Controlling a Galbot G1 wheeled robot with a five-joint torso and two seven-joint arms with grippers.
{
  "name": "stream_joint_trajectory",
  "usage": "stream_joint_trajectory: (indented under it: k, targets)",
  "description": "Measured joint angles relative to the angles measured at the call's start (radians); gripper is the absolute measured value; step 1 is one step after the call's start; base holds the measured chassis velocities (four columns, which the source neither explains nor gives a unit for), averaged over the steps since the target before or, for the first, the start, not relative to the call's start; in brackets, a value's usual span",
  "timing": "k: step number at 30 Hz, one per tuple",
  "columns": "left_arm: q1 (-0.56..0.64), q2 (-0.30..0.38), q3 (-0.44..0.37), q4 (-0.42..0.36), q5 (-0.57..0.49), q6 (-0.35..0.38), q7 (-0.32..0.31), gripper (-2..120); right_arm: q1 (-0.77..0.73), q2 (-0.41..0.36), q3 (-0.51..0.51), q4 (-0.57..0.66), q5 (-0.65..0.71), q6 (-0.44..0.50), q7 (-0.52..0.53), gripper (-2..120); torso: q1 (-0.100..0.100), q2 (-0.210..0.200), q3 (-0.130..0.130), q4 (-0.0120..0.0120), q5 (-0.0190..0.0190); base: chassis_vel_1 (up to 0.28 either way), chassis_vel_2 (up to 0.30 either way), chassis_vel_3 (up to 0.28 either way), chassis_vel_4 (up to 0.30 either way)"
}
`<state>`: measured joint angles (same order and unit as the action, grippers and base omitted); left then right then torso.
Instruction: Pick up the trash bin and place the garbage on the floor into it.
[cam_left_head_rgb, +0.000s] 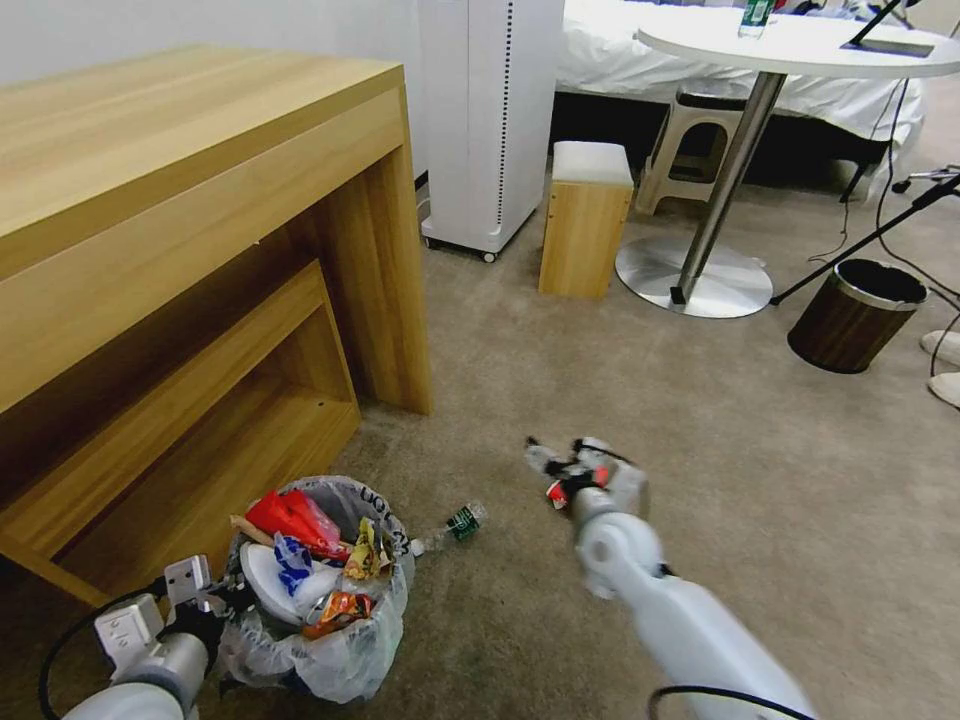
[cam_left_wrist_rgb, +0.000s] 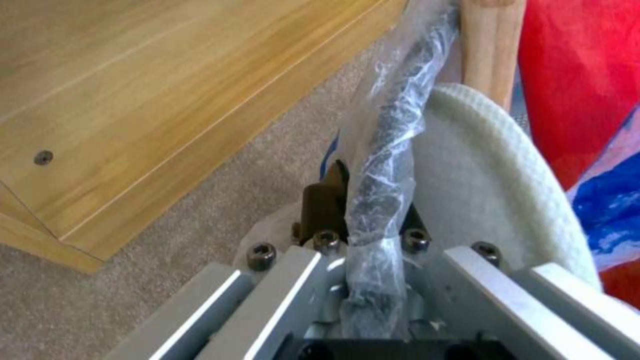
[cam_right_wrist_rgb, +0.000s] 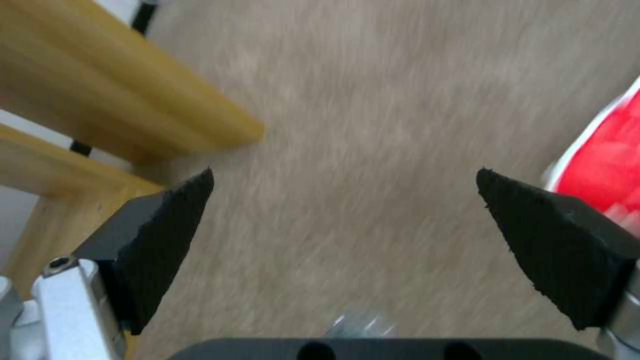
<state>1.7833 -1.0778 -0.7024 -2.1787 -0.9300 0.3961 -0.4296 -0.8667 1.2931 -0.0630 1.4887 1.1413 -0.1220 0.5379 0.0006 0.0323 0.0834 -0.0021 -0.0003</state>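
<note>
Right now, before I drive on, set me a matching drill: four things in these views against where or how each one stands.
1. left gripper
2. right gripper
3. green-label bottle
4. trash bin

A. lying on the carpet beside the bin
B. clamped on the bin's bagged rim
C. open above bare carpet
D. heaped with wrappers, beside the wooden desk

Pairs: 1-B, 2-C, 3-A, 4-D

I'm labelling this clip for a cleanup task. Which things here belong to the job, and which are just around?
Job:
- trash bin, its rim clamped by the left gripper
- green-label bottle lying on the floor
- right gripper, open

Just around:
- wooden desk
- brown bin
- round table
- small wooden stool
</note>
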Motion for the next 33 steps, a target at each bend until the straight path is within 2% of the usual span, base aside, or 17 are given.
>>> stream_joint_trajectory:
  k: [6, 14, 33]
  targets:
    - [0.001, -0.012, 0.006, 0.008, 0.01, -0.012, 0.001, 0, 0.035, 0.089, -0.012, -0.089, 0.038, -0.021, 0.096, 100, 0.0, 0.0, 0.0, -0.0001, 0.0002, 0.0, 0.0, 0.0, 0.0]
    - [-0.006, -0.02, 0.021, 0.02, 0.02, -0.02, 0.002, 0, 0.013, 0.154, -0.009, -0.158, 0.022, -0.013, 0.132, 96, 0.0, 0.0, 0.0, -0.0002, 0.0001, 0.0, 0.0, 0.0, 0.0]
    - [0.007, -0.027, 0.031, 0.009, 0.029, -0.024, 0.005, 0, 0.093, 0.25, -0.061, -0.362, 0.016, 0.01, 0.08, 95, 0.0, 0.0, 0.0, 0.0, 0.0003, 0.0, 0.0, 0.0, 0.0]
